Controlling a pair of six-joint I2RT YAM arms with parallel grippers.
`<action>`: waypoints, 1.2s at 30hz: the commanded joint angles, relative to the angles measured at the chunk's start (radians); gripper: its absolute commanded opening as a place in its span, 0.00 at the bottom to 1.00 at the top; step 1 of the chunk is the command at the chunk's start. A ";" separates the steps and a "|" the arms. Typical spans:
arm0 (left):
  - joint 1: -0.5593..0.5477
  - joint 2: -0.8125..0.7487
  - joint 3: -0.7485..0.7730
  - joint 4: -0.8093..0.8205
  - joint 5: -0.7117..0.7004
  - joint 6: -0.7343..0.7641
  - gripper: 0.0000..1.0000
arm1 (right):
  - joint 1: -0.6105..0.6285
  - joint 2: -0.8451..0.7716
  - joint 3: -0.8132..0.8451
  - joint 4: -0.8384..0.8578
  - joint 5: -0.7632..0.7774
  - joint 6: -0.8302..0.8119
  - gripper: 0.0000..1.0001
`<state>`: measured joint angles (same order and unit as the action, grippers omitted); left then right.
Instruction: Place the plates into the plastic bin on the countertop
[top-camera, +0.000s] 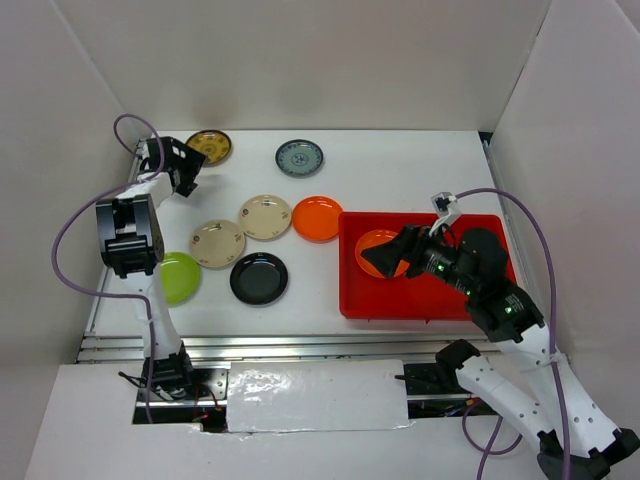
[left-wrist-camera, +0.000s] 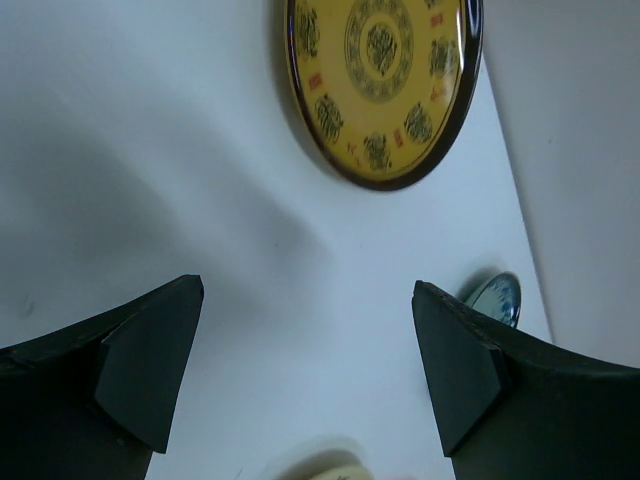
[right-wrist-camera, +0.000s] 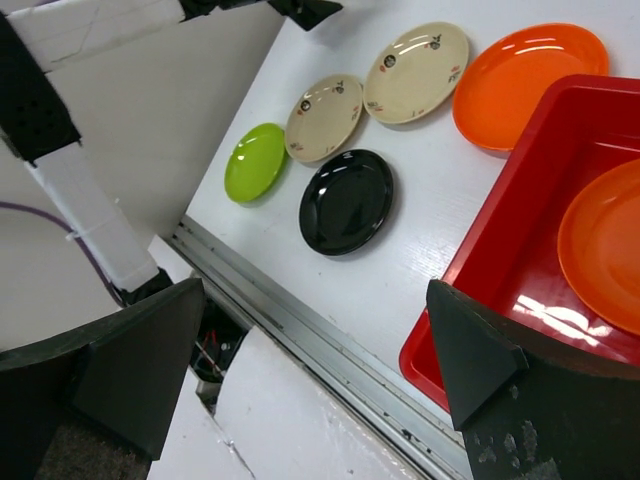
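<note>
One orange plate (right-wrist-camera: 600, 245) lies in the red plastic bin (top-camera: 400, 298), seemingly flat, though the right gripper (right-wrist-camera: 312, 335) hanging over it hides part of it from above. That gripper's jaws are spread and hold nothing. Seven plates are left on the white countertop (top-camera: 400, 170):
- the second orange plate (top-camera: 317, 218), just beside the bin's left wall
- the far beige plate (top-camera: 265, 216)
- the near beige plate (top-camera: 217, 243)
- the black plate (top-camera: 259, 278)
- the lime green plate (top-camera: 180, 277)
- the grey-blue plate (top-camera: 299, 157)
- the ornate yellow plate (left-wrist-camera: 385, 80)

The left gripper (left-wrist-camera: 307, 300) hovers near the ornate yellow plate, spread wide and empty.
</note>
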<state>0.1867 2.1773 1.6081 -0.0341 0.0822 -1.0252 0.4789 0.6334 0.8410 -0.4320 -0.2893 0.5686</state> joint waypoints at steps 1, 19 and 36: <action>0.023 0.087 0.070 0.088 -0.025 -0.090 0.99 | -0.003 0.009 0.024 0.072 -0.042 -0.009 1.00; 0.020 0.390 0.421 -0.069 -0.107 -0.093 0.67 | 0.004 0.040 0.113 0.081 -0.077 -0.024 1.00; -0.016 -0.113 -0.042 0.174 -0.203 -0.118 0.00 | -0.005 0.003 0.152 0.021 0.001 -0.070 1.00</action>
<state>0.1944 2.3165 1.7065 0.0036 -0.0517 -1.1759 0.4797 0.6544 0.9451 -0.4194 -0.3145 0.5220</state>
